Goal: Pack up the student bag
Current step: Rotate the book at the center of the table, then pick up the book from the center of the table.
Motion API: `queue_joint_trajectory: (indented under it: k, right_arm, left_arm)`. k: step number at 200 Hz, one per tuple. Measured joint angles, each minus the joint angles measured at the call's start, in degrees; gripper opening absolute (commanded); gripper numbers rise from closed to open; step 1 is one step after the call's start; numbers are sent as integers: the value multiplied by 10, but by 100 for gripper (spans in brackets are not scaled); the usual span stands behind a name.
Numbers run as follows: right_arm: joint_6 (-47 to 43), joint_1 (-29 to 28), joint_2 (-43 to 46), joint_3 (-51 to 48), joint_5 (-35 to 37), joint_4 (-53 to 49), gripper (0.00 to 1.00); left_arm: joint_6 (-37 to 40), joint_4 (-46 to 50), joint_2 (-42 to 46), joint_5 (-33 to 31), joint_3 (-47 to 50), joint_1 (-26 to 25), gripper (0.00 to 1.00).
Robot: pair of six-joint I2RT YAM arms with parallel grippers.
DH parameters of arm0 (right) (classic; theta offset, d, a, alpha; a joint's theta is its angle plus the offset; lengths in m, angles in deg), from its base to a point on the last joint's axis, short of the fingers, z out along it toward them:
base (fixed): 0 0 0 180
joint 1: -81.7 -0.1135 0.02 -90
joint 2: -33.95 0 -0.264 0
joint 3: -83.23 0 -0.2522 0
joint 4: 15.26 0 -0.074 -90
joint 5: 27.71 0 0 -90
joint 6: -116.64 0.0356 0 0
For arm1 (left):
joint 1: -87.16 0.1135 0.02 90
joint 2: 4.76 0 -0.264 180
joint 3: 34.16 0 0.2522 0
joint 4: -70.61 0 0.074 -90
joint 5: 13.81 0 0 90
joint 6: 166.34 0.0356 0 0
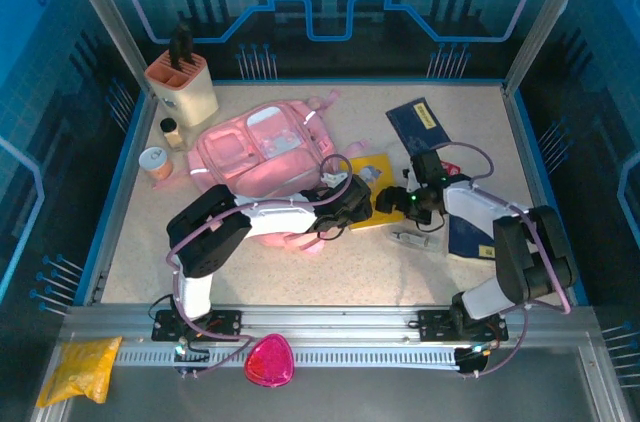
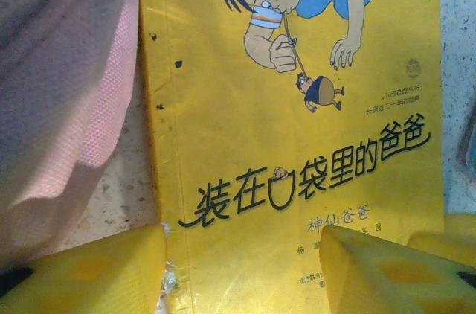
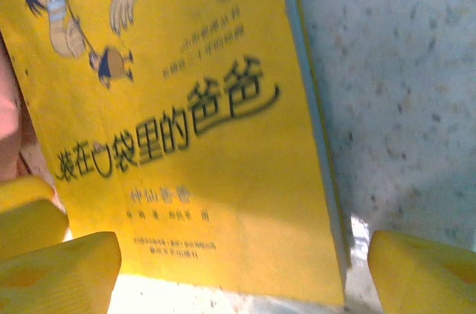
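Hovering the left tool [image 1: 355,204] and right tool [image 1: 392,200], both spread apart, over the yellow book [image 2: 297,106], I'd wedge a finger under its edge before clamping, then carry it into the student bag [image 1: 255,147] just beside it.

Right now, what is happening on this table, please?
Both arms are working on the yellow paperback children's book, which lies flat on the speckled table right beside the large pink fabric backpack. The left gripper and the right gripper both hover low over its cover with jaws open, and neither holds it. The book is not yet inside the backpack.
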Motion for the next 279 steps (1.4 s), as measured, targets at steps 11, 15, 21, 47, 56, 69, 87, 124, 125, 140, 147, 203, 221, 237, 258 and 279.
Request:
queue_joint_trajectory:
  k: [11,15,21,47,56,69,87,124,125,140,147,203,221,237,258,279]
  right_arm:
    - [-3,1,-13,12,4,3,85]
    - [-4,1,-16,14,6,4,84]
    - [-7,1,-20,18,10,4,83]
    - [-23,2,-34,30,17,5,80]
    - [-29,2,-42,34,16,5,78]
    - [-36,2,-55,37,11,5,74]
    - [-45,3,-59,37,3,7,72]
    - [-52,3,-59,36,-15,13,70]
    - [-52,3,-59,36,-15,13,70]
    - [-54,3,-59,36,-19,13,70]
    - [-55,3,-58,36,-21,13,70]
    - [-56,11,-20,33,-38,6,70]
    - [-56,21,-9,33,-50,6,69]
    - [-56,24,-5,33,-58,5,66]
    - [-56,31,-3,31,-71,5,62]
    - [-56,37,-2,30,-79,5,61]
  left_arm:
    - [0,4,0,0,0,0,59]
    - [1,6,0,0,0,1,58]
    - [1,9,0,0,0,1,58]
    - [4,17,0,2,-2,3,57]
    - [7,19,0,5,-3,4,56]
    - [11,21,-2,12,-6,5,56]
    - [12,22,-7,20,-12,7,55]
    - [15,26,-21,26,-22,10,53]
    - [15,26,-21,26,-23,11,53]
    - [16,30,-27,28,-27,11,52]
    - [16,33,-30,28,-29,11,51]
    - [16,43,-30,22,-32,11,49]
    - [16,44,-30,19,-32,11,49]
    - [16,45,-30,19,-32,11,49]
    - [16,47,-30,19,-33,11,49]
    - [17,51,-31,19,-36,11,48]
